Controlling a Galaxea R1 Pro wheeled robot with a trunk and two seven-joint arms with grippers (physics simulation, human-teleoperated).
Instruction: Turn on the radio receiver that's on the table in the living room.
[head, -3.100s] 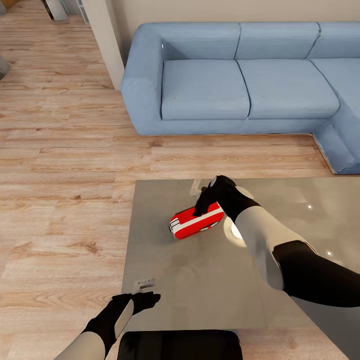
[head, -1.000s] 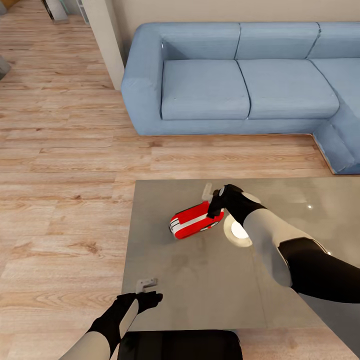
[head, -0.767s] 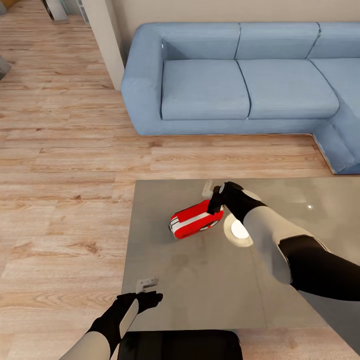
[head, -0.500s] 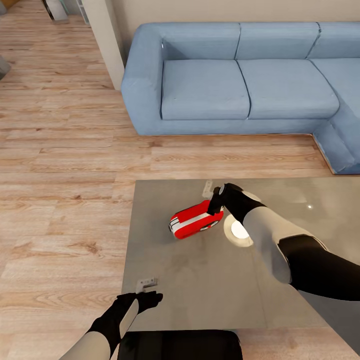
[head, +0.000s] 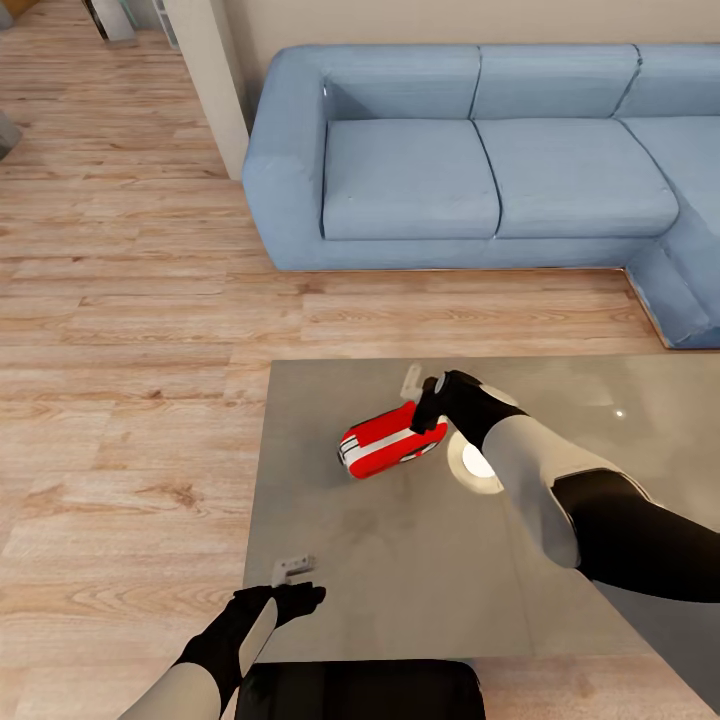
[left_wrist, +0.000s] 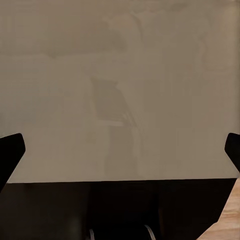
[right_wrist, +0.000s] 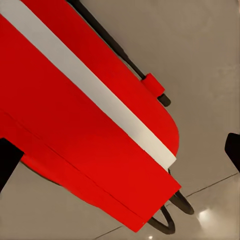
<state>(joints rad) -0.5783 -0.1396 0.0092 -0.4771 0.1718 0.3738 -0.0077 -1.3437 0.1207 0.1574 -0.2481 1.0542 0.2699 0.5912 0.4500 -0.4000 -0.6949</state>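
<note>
The right gripper (head: 428, 400), fingers spread, hovers over the right end of the radio (head: 392, 440) on the table (head: 400, 570); next it should press the switch.

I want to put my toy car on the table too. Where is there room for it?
The table is bare along its near half, between the radio receiver and the left pincer at the near edge. The far left corner, towards the sofa, is bare too. It is crowded around the radio, where the right pincer and the glowing disc sit.
</note>
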